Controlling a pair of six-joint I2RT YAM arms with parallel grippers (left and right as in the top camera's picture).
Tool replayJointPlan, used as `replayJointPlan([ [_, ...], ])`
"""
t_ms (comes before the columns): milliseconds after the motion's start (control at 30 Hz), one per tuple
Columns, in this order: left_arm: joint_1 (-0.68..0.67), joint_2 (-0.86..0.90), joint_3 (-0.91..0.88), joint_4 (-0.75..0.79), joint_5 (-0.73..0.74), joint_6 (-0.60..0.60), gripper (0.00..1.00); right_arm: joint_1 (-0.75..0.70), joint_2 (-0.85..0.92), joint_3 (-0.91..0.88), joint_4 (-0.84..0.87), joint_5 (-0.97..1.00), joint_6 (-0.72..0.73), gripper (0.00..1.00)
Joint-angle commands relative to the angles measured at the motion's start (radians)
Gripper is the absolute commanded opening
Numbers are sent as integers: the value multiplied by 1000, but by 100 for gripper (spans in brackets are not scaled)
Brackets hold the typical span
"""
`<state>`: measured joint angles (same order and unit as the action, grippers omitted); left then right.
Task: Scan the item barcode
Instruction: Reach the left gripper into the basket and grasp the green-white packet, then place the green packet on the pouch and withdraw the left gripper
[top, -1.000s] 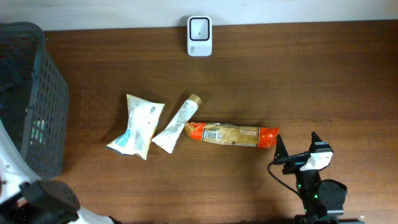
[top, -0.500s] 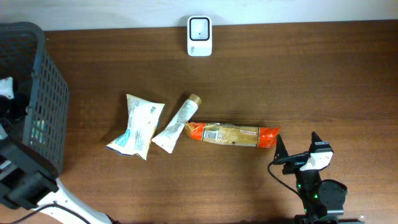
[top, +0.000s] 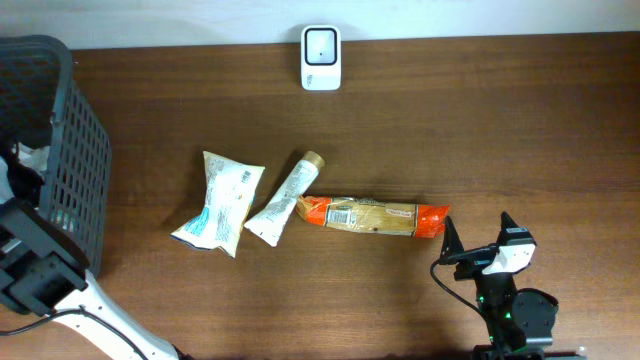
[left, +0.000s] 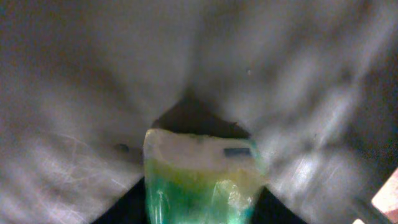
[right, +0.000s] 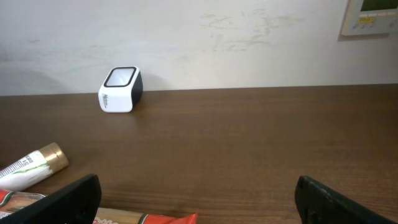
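Observation:
In the left wrist view a green and white packet fills the space between my left gripper's dark fingers, which press on both its sides inside the basket. The view is blurred and no barcode shows. The white barcode scanner stands at the table's far edge, also seen from the right wrist as the scanner. My right gripper rests open near the front right, with nothing between its fingers.
On the table lie a white and blue pouch, a white tube with a gold cap and a long orange-red packet, whose end is just left of my right gripper. The dark mesh basket stands at the left edge.
My left arm has shifted inside the basket and its jaws have come together onto the green and white packet. The right arm and the items on the table have not moved.

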<state>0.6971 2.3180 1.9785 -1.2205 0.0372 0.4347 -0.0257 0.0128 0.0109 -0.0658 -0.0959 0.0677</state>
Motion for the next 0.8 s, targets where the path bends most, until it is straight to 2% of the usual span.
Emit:
replayJointPlan([
  [0,-1,23,7,-10,-12,5,22,-8,-6,-5,-5,-5,-5,99],
  [33,-1,23,7,-13,-28,-3,20,-8,-6,-5,-5,-5,-5,99],
  [100,-2,19,13,-20,-63,-49,5,-8,-6,-5,-5,-5,-5,99],
  [133,-3,12,26,-25,-63,-79,2,-8,-6,-5,-5,-5,-5,99],
  [200,-3,-5,75,-43,-61,-119,2,-8,-6,-5,-5,-5,-5,99],
  [367,-3,-137,336,-140,-28,-298,3,-8,-6,-5,-5,-5,-5,99],
  [433,-3,-208,461,-167,108,-315,3,-8,-6,-5,-5,-5,-5,99],
  [533,-25,-327,544,-191,349,-318,4,-8,-6,-5,-5,-5,-5,99],
  [600,-90,-407,544,-207,416,-317,5,-8,-6,-5,-5,-5,-5,99],
  [667,-169,-432,544,-233,411,-312,5,-8,-6,-5,-5,-5,-5,99],
  [767,-358,-419,513,-303,362,-305,5,-8,-6,-5,-5,-5,-5,99],
])
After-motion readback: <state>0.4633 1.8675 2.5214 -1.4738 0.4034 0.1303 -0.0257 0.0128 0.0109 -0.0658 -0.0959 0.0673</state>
